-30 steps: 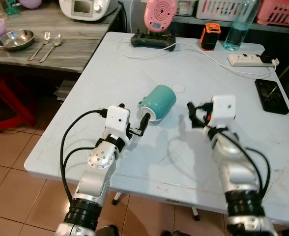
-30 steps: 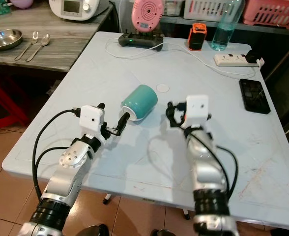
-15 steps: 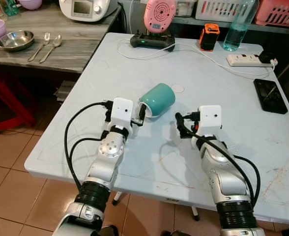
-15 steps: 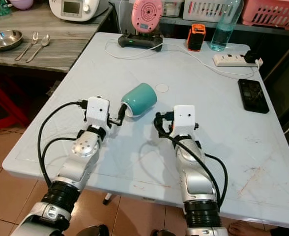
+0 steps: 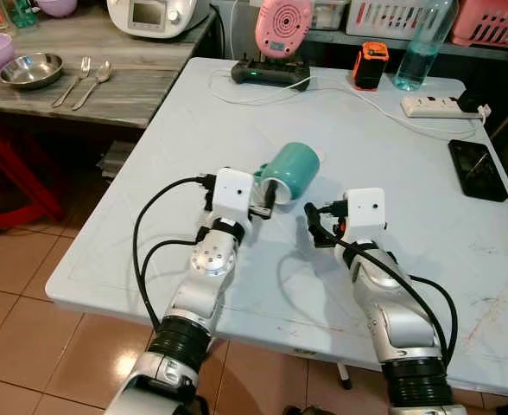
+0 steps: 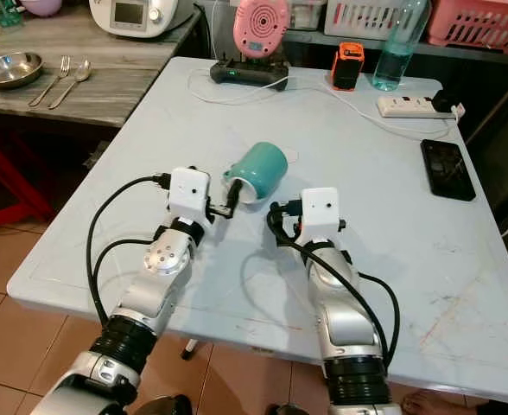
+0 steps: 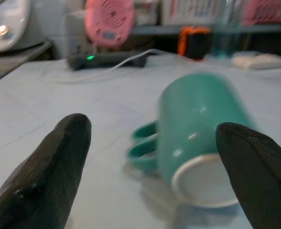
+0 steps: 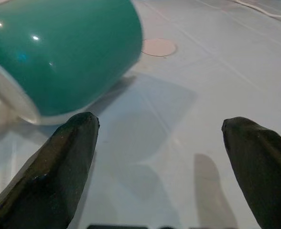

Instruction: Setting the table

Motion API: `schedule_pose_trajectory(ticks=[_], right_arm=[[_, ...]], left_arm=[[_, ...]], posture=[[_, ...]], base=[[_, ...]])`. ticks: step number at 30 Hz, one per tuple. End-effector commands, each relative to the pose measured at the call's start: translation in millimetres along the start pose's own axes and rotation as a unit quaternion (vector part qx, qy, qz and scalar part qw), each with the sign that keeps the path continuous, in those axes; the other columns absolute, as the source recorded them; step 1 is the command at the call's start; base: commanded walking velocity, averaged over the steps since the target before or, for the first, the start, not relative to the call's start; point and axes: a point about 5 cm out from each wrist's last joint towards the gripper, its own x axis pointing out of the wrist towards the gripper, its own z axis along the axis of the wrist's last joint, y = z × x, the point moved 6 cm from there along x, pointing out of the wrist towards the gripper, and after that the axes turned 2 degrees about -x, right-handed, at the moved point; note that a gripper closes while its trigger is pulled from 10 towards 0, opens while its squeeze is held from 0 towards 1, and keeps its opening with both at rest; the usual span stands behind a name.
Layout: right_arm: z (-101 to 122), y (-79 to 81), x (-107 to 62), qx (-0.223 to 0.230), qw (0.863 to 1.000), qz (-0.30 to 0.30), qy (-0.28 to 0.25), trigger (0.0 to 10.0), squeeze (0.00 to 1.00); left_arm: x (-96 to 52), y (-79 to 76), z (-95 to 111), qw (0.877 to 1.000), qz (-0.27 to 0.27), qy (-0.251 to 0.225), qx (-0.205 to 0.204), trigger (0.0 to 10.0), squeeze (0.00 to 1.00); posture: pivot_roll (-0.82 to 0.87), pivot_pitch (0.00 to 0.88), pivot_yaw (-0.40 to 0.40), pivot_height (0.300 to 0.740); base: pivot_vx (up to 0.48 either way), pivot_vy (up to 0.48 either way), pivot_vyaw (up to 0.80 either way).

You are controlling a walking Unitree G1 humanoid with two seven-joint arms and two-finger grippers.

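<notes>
Mug [image 5: 290,168] shifted; handle [image 7: 143,145] probably leftward.

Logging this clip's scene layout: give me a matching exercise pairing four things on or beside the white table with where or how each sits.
Things:
1. teal mug
2. black phone
3. metal bowl
4. left gripper

Descriptions:
A. on the wooden counter, beside the fork and spoon
B. lying on its side mid-table
C. flat near the table's right edge
D. open, at the mug's rim

Pairs: 1-B, 2-C, 3-A, 4-D
</notes>
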Motion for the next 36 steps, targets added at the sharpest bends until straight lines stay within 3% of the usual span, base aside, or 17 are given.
schedule_pose_trajectory(ticks=[1,6,9,15,20,21,27,36], right_arm=[[-1.4,-5.1,1.1,0.003,1.0,-0.008,0.006,10.0,0.0],[-1.3,-9.9,3.7,-0.003,1.0,-0.012,0.007,10.0,0.0],[-2.4,-12.7,4.9,-0.006,1.0,-0.013,0.009,10.0,0.0],[-2.7,-21.4,5.9,-0.011,1.0,-0.022,0.012,10.0,0.0],[7.0,-33.1,10.1,-0.013,0.999,-0.038,0.001,10.0,0.0],[7.0,-33.1,10.1,-0.013,0.999,-0.038,0.001,10.0,0.0],[22.1,-32.4,14.3,-0.015,0.999,-0.035,-0.024,10.0,0.0],[33.3,-20.3,-3.4,-0.024,0.997,-0.016,-0.077,10.0,0.0]], left_arm=[[-3.7,-9.1,3.7,1.0,-0.021,-0.012,-0.008,10.0,0.0],[-9.5,-27.9,7.2,0.997,-0.069,-0.018,-0.03,10.0,0.0],[-16.1,-48.6,14.2,0.99,-0.127,-0.026,-0.058,10.0,0.0],[-13.0,-44.6,13.4,0.992,-0.113,-0.023,-0.05,10.0,0.0],[-1.9,-5.1,-0.1,1.0,-0.014,0.011,-0.021,10.0,0.0],[-1.9,-5.1,-0.1,1.0,-0.014,0.011,-0.021,10.0,0.0],[0.2,33.1,2.7,0.998,0.07,0.007,-0.005,10.0,0.0],[-27.4,77.4,-9.4,0.992,0.126,0.016,0.016,10.0,0.0]], posture=[[-0.08,0.093,0.004,0.74],[-0.07,0.097,0.002,0.74],[-0.07,0.097,-0.003,0.74],[-0.07,0.097,-0.003,0.74],[-0.08,0.097,0.001,0.74],[-0.08,0.097,0.001,0.74],[-0.08,0.096,0.004,0.74],[-0.08,0.096,0.004,0.74]], base=[[0.0,0.0,0.0],[0.0,0.0,0.0],[0.0,0.0,0.0],[0.0,0.0,0.0],[0.0,0.0,0.0],[0.0,0.0,0.0],[0.0,0.0,0.0],[0.0,0.0,0.0]])
